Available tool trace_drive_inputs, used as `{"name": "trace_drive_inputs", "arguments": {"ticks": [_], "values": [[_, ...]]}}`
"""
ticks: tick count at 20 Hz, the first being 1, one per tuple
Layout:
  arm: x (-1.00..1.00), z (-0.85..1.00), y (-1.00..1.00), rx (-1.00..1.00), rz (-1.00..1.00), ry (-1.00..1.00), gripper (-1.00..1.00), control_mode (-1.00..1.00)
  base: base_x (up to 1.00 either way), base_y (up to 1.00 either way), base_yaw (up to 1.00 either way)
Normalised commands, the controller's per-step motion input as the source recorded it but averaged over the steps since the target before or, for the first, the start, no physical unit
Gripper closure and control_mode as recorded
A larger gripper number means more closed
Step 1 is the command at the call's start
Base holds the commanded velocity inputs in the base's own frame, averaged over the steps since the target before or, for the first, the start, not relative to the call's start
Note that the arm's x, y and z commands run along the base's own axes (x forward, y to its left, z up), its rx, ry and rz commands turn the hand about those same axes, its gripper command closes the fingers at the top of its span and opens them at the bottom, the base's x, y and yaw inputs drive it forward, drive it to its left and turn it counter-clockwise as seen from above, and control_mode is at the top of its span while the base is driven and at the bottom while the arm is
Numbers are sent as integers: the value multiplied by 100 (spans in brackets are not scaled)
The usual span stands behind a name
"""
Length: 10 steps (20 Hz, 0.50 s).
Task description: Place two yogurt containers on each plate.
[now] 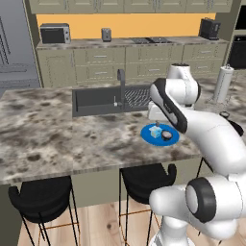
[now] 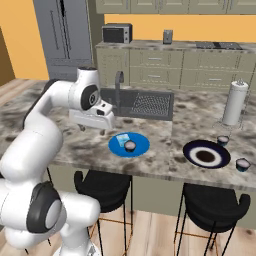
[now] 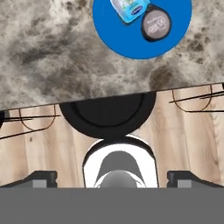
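A bright blue plate (image 2: pixel 141 142) lies near the counter's front edge and carries a pale blue squarish yogurt container (image 2: pixel 121 139) and a round dark one (image 2: pixel 130 146). They also show on the blue plate (image 3: pixel 113 37) in the hand view, as the pale cup (image 3: pixel 129 9) and the dark cup (image 3: pixel 155 24). To the right lies the dark plate (image 2: pixel 189 150) with a pale ring and nothing on it. Two round dark cups stand beside it, one behind (image 2: pixel 222 140) and one at the right (image 2: pixel 243 164). My gripper (image 2: pixel 92 130) hangs open and holds nothing, left of the blue plate and above the counter.
A sink (image 2: pixel 142 104) with a faucet (image 2: pixel 119 80) is set in the counter behind the blue plate. A paper towel roll (image 2: pixel 235 102) stands at the back right. Black bar stools (image 2: pixel 100 182) stand below the counter's front edge.
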Motion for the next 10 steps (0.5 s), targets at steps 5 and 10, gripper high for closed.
{"name": "trace_drive_inputs", "arguments": {"ticks": [5, 10], "values": [[-28, 26, 15, 0, 3, -5, -100, -100, 0, 0, 0], [-27, 7, 1, 0, 7, -10, -100, -100, 0, 0, 0]]}}
